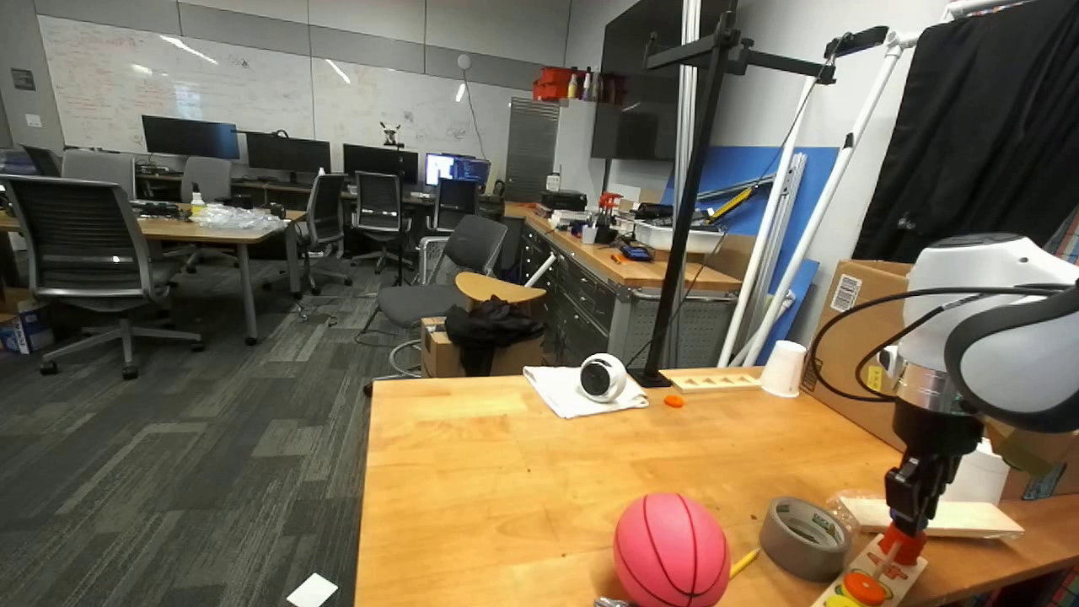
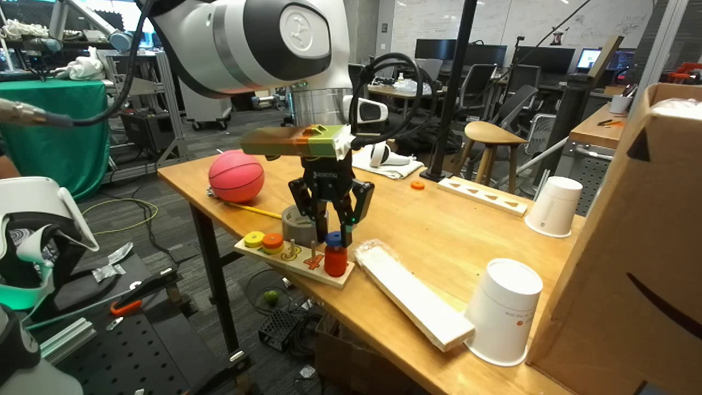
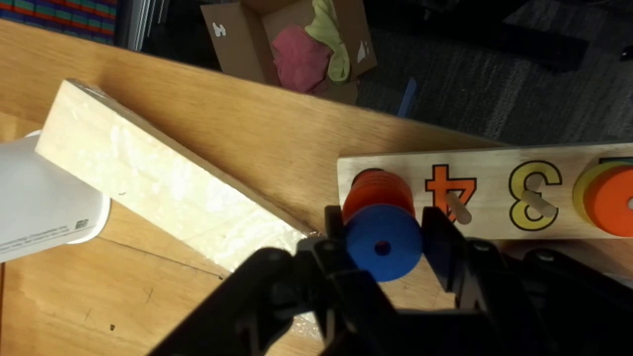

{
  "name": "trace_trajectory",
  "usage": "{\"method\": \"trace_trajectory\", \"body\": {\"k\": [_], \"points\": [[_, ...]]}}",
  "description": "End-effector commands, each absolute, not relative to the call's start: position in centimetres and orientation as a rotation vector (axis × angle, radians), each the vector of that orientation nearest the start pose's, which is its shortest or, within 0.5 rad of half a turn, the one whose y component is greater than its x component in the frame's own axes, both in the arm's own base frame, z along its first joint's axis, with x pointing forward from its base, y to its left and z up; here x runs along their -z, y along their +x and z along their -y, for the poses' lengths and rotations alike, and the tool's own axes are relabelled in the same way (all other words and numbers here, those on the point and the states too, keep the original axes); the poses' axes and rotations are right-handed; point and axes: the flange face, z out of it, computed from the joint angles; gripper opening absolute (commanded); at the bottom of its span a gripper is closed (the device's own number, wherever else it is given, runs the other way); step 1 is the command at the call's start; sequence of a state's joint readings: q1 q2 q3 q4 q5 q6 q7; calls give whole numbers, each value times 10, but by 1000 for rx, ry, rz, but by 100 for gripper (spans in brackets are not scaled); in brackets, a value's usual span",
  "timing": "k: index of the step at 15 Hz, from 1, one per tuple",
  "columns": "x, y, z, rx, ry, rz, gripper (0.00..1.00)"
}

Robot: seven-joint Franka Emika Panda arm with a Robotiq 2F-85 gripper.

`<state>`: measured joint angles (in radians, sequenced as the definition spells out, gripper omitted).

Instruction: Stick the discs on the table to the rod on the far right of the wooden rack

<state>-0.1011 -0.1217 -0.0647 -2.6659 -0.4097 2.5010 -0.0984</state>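
The wooden rack [image 2: 299,267] lies at the table's edge, and its numbered top shows in the wrist view [image 3: 494,193]. A stack of red discs [image 2: 335,262] stands on its end peg, which they hide. The blue disc [image 3: 383,259] sits at the top of this stack, between my fingers; its centre hole looks dark. My gripper [image 2: 334,241] points down and its fingers touch both sides of the blue disc. I cannot tell whether the disc rests on the stack or hovers just over it. An orange disc [image 1: 673,401] lies on the table [image 1: 506,464] near the back.
A pink ball [image 1: 672,548], a roll of tape [image 1: 805,539] and a pencil [image 2: 253,209] lie near the rack. A plastic-wrapped wooden piece [image 2: 411,296] is beside its end. White cups [image 2: 503,312] and a cardboard box [image 2: 620,247] stand farther along. A black post [image 2: 451,93] rises behind.
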Motion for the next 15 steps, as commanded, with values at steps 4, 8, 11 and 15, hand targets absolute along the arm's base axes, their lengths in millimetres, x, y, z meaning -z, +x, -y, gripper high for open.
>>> {"method": "trace_trajectory", "body": {"k": [4,8,11,15], "points": [[-280,398,70,-92,-3337,428,25],[-283,399,70,-83,-3337,428,25],[-288,401,69,-62,-3342,436,25],[-291,401,71,-61,-3349,429,25]]}}
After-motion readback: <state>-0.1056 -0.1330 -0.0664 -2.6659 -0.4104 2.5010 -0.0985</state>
